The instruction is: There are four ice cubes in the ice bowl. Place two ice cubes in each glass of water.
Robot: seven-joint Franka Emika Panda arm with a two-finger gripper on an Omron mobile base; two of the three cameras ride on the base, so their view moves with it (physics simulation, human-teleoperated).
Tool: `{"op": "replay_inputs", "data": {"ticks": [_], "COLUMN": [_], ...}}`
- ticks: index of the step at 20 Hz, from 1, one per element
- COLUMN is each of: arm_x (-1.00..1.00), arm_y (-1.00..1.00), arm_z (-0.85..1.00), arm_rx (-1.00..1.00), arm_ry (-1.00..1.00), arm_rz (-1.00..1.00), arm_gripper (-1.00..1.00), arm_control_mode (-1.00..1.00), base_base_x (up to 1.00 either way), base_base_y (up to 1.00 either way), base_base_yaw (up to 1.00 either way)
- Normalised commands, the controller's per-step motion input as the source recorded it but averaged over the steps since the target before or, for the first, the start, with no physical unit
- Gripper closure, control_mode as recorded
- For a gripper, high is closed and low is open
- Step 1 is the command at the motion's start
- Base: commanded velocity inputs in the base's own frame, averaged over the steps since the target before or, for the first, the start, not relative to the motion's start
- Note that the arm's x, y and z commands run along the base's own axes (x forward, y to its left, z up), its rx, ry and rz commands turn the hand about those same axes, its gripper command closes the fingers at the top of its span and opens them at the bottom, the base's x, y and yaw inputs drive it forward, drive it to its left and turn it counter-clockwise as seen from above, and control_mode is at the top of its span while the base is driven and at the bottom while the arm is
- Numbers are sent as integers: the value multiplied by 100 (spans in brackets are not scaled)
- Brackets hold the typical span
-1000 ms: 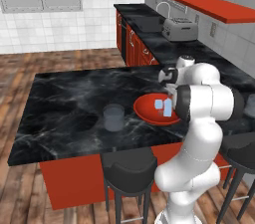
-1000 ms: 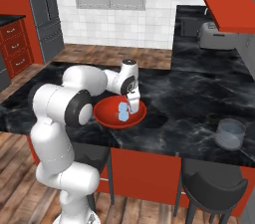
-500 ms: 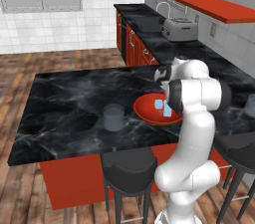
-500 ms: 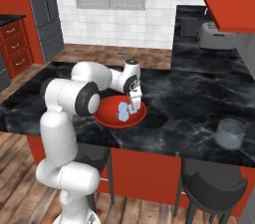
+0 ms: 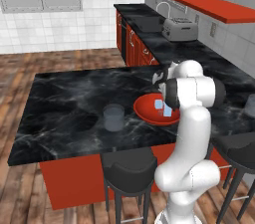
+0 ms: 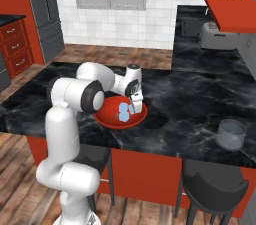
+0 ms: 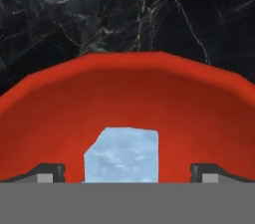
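End effector point(image 7: 127, 172) spread wide, low inside glossy red shallow bowl point(image 7: 60, 103), fingertips straddling pale-blue translucent ice cube point(image 7: 122, 154), likely lined up for grasp.

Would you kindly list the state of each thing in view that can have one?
gripper: open, fingertips low inside the bowl, either side of a cube.
ice cubes: in the bowl, none gripped.
ice bowl: upright on the counter.
left glass: upright, no ice visible.
right glass: upright, no ice visible.
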Motion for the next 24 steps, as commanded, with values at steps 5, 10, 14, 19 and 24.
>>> {"op": "replay_inputs", "data": {"ticks": [5, 10, 14, 19, 24], "arm_x": [1, 0, 0, 0, 0], "arm_y": [0, 1, 1, 2, 0], "arm_z": [-12, -11, -8, -12, -4], "arm_rx": [0, 0, 0, 0, 0], "arm_ry": [4, 2, 0, 4, 4], "arm_rz": [0, 0, 0, 0, 0], "arm_gripper": [-100, -100, -100, 100, 100], "arm_control_mode": [-100, -100, -100, -100, -100], "base_base_x": [0, 0, 0, 0, 0], "base_base_y": [0, 0, 0, 0, 0], "base_base_yaw": [0, 0, 0, 0, 0]}}
